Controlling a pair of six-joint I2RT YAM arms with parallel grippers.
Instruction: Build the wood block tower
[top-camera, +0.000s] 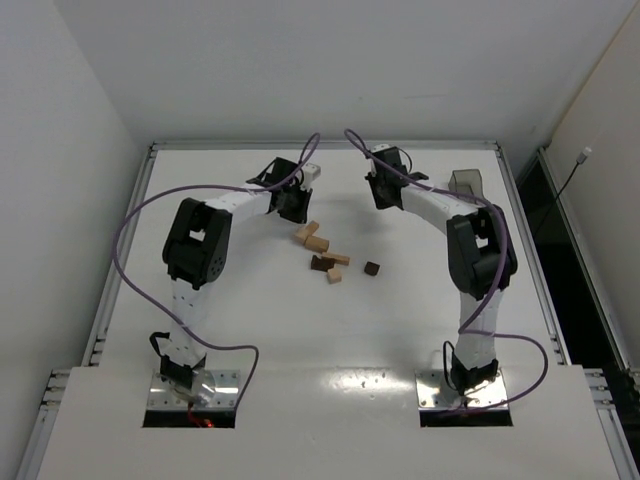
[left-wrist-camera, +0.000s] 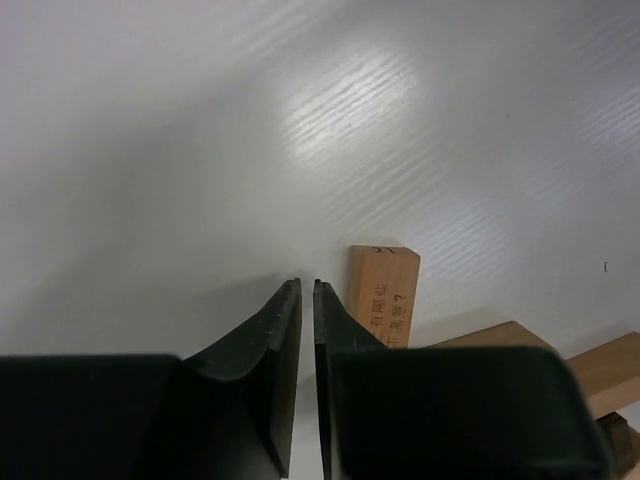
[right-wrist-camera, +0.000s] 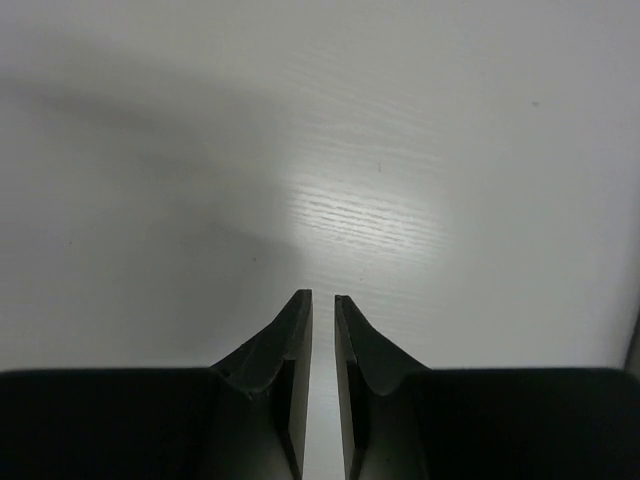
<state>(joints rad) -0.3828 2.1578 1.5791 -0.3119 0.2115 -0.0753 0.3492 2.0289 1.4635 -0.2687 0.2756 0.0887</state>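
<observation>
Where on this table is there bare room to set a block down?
Free: the table between the blocks and the arm bases; the strip along the far edge. Crowded: the middle, where the blocks lie scattered; the bin sits far right.

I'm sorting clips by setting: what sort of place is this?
Probably a robotics lab: a white table enclosed by plain walls, left arm and right arm bolted at its edge, wood blocks scattered.

Six small wood blocks (top-camera: 319, 243) lie loose mid-bench (top-camera: 250, 330). Two tan ones (top-camera: 306, 232) touch at the far end. A dark block (top-camera: 321, 264) sits against a tan oblong (top-camera: 339, 259), with a tan cube (top-camera: 334, 276) just beside them. A dark cube (top-camera: 372, 268) sits apart to the right.
</observation>
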